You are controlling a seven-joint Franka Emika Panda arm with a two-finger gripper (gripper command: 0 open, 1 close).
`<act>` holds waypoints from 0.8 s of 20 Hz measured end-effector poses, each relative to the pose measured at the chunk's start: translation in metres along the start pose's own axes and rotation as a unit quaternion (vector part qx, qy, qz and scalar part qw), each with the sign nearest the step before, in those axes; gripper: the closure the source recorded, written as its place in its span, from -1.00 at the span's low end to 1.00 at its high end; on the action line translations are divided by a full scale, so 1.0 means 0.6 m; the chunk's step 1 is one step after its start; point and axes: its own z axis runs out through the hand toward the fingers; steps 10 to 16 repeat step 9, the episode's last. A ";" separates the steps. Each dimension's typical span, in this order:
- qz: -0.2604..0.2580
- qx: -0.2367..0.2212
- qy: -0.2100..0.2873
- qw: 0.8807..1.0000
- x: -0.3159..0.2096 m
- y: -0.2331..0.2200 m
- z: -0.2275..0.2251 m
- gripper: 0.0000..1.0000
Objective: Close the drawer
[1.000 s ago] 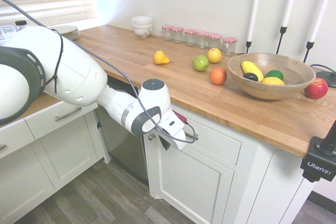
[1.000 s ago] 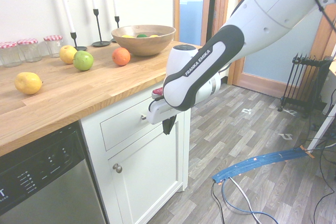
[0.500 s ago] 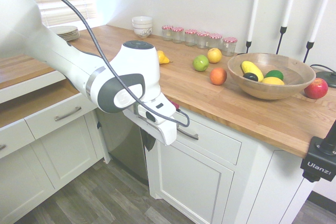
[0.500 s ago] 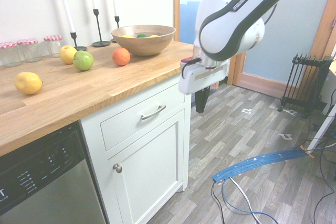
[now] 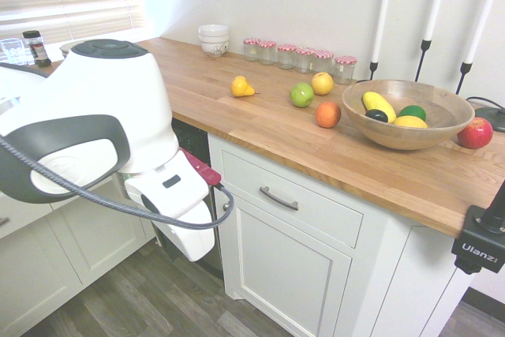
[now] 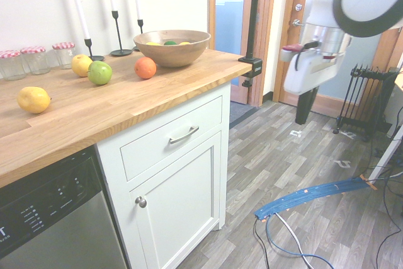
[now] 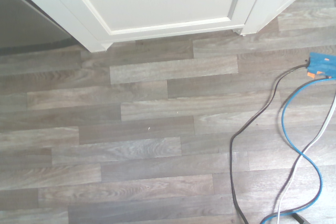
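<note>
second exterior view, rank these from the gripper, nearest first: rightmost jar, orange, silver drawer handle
From the gripper, as this view shows it:
1. Silver drawer handle, on the white cabinet's front
2. Orange, on the counter in front of the wooden bowl
3. Rightmost jar, at the back of the counter

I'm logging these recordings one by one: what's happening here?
The robot's claw is shut and empty, hanging above the floor, away from the counter. Nothing is being handled. The drawer under the counter, below the fruit, sits flush. The arm hides part of the other cabinets, so I can't tell how things stand there.
</note>
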 end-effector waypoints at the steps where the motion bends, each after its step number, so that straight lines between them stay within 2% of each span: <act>1: 0.001 0.003 0.003 1.000 -0.005 0.007 -0.007 -1.00; 16: 0.000 0.003 0.005 1.000 -0.015 0.014 -0.010 -1.00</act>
